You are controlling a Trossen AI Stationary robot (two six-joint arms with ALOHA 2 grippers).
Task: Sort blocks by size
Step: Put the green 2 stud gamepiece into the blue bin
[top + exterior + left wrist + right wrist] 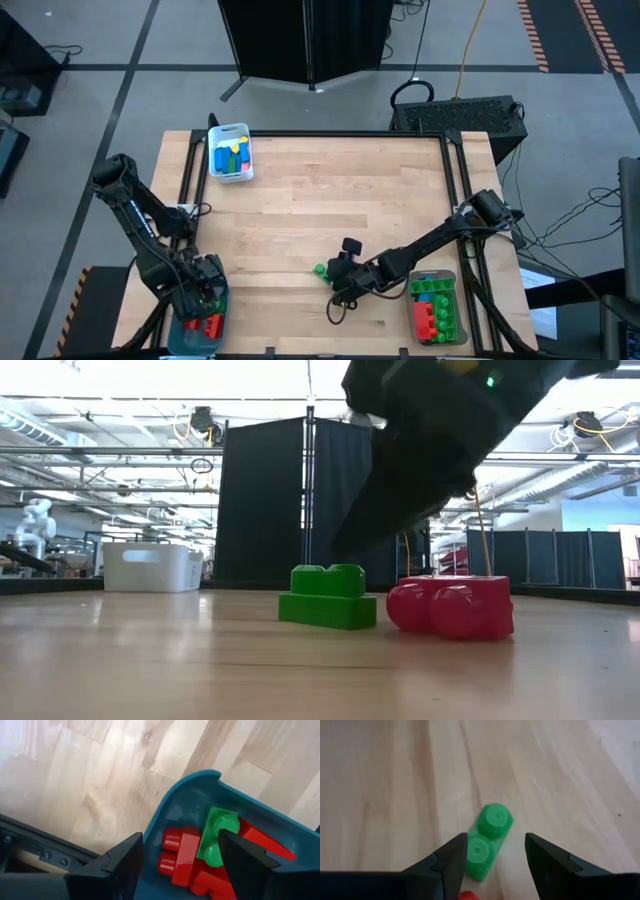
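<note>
Pale wooden table in a workshop hung with black curtains, seen from above and from the board's own level. At about 6 o'clock of the table's centre, a small green block with two studs, lying flat on the wood; just beside it, possibly touching, a red block on its side. Over the pair, the right gripper, fingers parted and empty, the green block framed between them but not yet touched. At 5 o'clock, a clear bin with green and red blocks; at 11 o'clock, a white bin with blue, yellow and green ones. At 7 o'clock, the left gripper, also spread wide and holding nothing, poised above a teal bin of red blocks and one green.

Judged by look: hard, light moulded plastic, stiff enough to take a firm pinch without giving, but smooth-sided and apt to skid across the wood or pop out of a glancing squeeze. Best taken across the two long flat sides, fingers low on the body beneath the studs and centred along its length, square to the walls. Worth watching: the red neighbour close by, easily nudged or caught by a finger coming down on that side.
</note>
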